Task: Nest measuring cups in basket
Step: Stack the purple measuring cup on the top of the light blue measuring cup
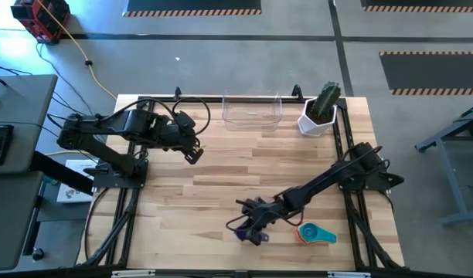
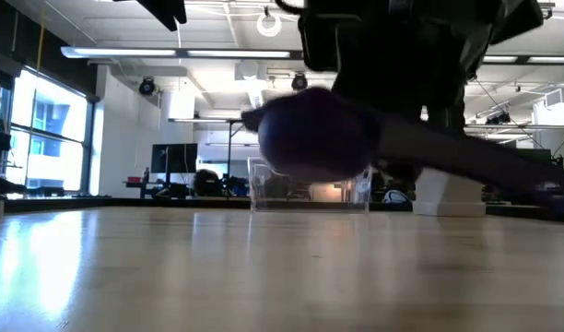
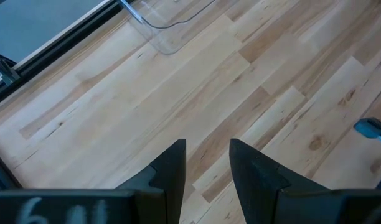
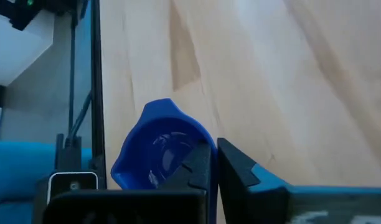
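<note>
My right gripper [image 1: 252, 228] is near the table's front middle, shut on a purple measuring cup [image 1: 239, 229]. The low view shows that cup [image 2: 314, 138] above the tabletop. A teal cup [image 1: 317, 234] lies close against an orange one [image 1: 301, 231] on the table, just right of my right gripper. The clear basket [image 1: 252, 113] stands on the table at the far edge. My left gripper [image 1: 194, 153] hangs open over the table's left half, well short of the basket, with nothing between its fingers [image 3: 172, 174]. My right gripper pinches the purple cup at its side [image 4: 192, 154] between its two fingers. The fingers themselves hide whether that is the wall or the handle. They slant down from the table's right and far side. The cup is lifted clear of the table [image 2: 314, 138], its opening tilted toward the wrist.
A white pot with a green cactus [image 1: 320, 113] stands just right of the basket at the far edge. Black frame rails [image 1: 341, 147] run along the table's sides. Bare wood lies between the basket and both grippers.
</note>
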Robot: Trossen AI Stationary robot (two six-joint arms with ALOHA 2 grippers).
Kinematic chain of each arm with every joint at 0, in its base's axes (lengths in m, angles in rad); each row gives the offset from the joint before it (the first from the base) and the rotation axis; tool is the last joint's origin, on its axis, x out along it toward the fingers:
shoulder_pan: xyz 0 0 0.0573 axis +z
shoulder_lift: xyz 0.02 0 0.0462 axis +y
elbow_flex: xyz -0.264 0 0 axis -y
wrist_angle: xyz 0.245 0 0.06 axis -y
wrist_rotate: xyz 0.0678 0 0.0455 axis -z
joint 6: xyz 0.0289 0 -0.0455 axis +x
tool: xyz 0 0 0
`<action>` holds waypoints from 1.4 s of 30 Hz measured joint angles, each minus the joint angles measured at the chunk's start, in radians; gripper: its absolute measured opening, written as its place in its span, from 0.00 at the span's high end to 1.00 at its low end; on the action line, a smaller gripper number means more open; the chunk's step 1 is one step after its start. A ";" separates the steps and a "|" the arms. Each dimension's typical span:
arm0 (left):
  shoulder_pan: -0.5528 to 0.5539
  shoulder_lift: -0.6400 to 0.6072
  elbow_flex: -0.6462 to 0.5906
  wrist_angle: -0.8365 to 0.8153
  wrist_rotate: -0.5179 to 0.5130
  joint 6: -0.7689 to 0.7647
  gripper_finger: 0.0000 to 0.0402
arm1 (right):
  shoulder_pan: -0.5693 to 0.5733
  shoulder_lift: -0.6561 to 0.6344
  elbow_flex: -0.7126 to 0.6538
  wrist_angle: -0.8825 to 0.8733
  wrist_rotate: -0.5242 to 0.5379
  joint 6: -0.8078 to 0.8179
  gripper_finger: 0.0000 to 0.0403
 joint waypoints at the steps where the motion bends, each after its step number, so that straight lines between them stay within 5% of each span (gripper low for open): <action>1: 0.000 0.000 0.000 0.000 0.000 0.000 0.71 | 0.000 -0.013 0.000 -0.010 0.008 -0.010 0.99; 13: 0.000 0.000 0.000 -0.005 0.004 0.009 0.71 | 0.014 -0.207 0.000 -0.242 0.061 -0.083 1.00; 25: 0.000 0.000 0.000 -0.005 0.005 0.025 0.71 | 0.121 -0.452 0.000 -0.692 0.228 -0.054 1.00; 42: 0.000 0.000 0.000 -0.004 0.004 0.024 0.71 | 0.464 -0.553 -0.001 -1.090 0.336 0.388 1.00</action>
